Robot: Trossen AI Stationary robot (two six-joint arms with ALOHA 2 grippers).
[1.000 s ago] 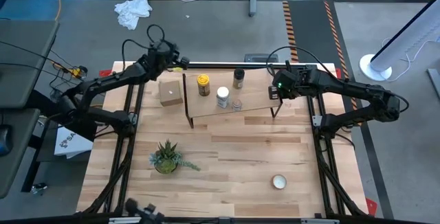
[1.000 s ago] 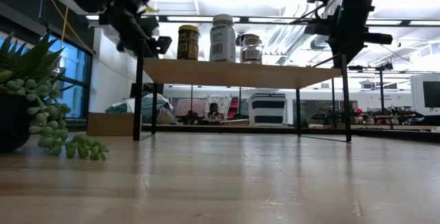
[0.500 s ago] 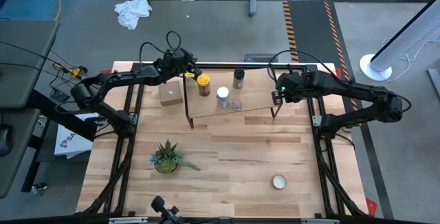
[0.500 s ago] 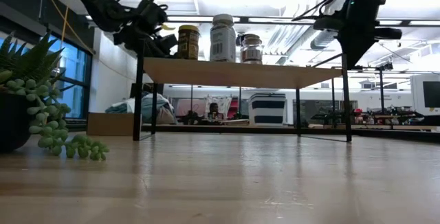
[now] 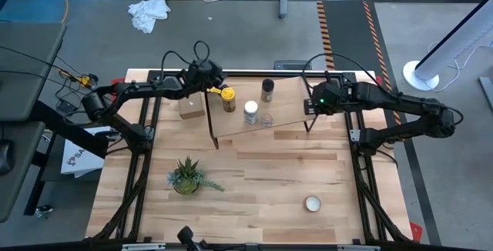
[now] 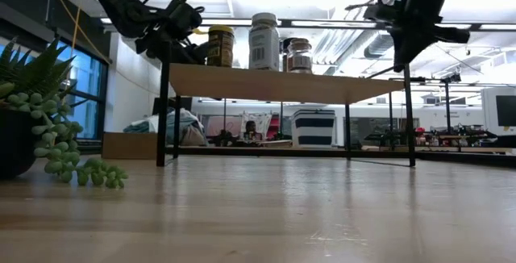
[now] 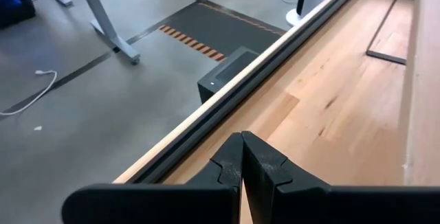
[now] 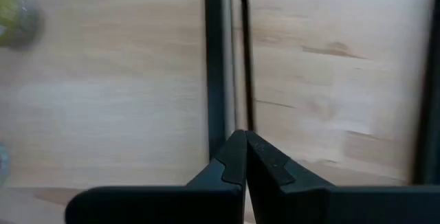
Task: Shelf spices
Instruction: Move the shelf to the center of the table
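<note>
High view: 4 spices point(image 5: 250, 110) on 1 shelf point(image 5: 289, 105), 2 hands shut.

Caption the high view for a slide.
Four spice jars on the shelf; left gripper beside the mustard-yellow jar, right gripper at the shelf's right end.

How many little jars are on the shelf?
4, all on the shelf: yellow jar at its left end, white-capped jar mid-shelf, dark jar behind, tiny clear jar beside the white-capped one.

L tool point(image 5: 216, 89) closed, R tool point(image 5: 312, 105) closed (both raised)
</note>
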